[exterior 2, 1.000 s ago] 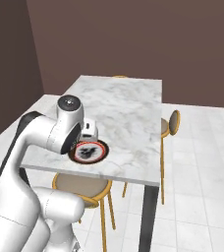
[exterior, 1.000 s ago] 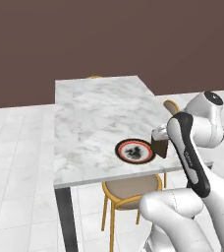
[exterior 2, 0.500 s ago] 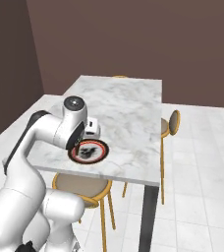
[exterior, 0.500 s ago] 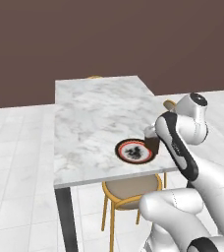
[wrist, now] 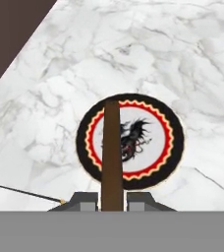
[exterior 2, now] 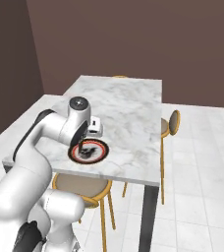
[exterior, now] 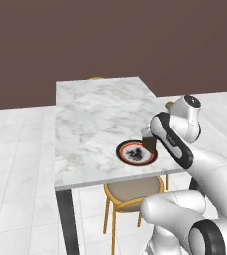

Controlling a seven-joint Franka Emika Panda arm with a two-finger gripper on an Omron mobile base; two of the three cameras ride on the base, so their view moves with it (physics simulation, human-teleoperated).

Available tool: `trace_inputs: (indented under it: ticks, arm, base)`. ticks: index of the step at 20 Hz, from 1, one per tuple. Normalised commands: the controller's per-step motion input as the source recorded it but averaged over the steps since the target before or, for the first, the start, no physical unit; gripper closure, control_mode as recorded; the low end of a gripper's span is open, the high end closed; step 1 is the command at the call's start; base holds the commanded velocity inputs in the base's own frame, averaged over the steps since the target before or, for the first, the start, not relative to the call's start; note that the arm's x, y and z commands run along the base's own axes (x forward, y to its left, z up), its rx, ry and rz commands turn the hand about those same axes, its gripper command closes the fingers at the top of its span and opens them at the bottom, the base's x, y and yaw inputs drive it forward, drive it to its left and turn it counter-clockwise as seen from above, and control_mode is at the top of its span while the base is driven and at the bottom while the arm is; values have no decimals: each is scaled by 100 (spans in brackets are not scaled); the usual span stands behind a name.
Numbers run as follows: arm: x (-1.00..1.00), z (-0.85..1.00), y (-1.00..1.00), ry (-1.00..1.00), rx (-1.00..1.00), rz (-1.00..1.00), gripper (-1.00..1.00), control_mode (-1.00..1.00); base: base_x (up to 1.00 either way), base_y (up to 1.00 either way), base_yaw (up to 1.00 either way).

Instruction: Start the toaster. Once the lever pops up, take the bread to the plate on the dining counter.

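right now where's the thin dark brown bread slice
The dark brown bread slice stands edge-on, clamped in the gripper, above the round red-rimmed plate near the front edge of the white marble dining counter.

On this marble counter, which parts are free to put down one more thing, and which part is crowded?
The dining counter is bare from the plate to its far edge, and also left of the plate. It is crowded only near the middle of the front edge, where the gripper holds the bread edge-on above the plate.
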Motion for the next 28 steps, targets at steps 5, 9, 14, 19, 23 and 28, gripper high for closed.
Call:
trace_inputs:
  ticks: [5,9,14,19,23,28]
  arm:
    - [22,-17,3,0,0,0,100,-100]
    - [18,-23,4,0,0,0,100,-100]
    - [22,-27,4,0,0,0,100,-100]
    - [16,-29,0,0,0,0,100,-100]
    - [13,-25,0,0,0,0,100,-100]
    - [16,-14,0,0,0,0,100,-100]
  base:
    - [0,0,0]
    - [0,0,0]
    - [0,0,0]
    - [0,0,0]
    - [0,0,0]
    - [0,0,0]
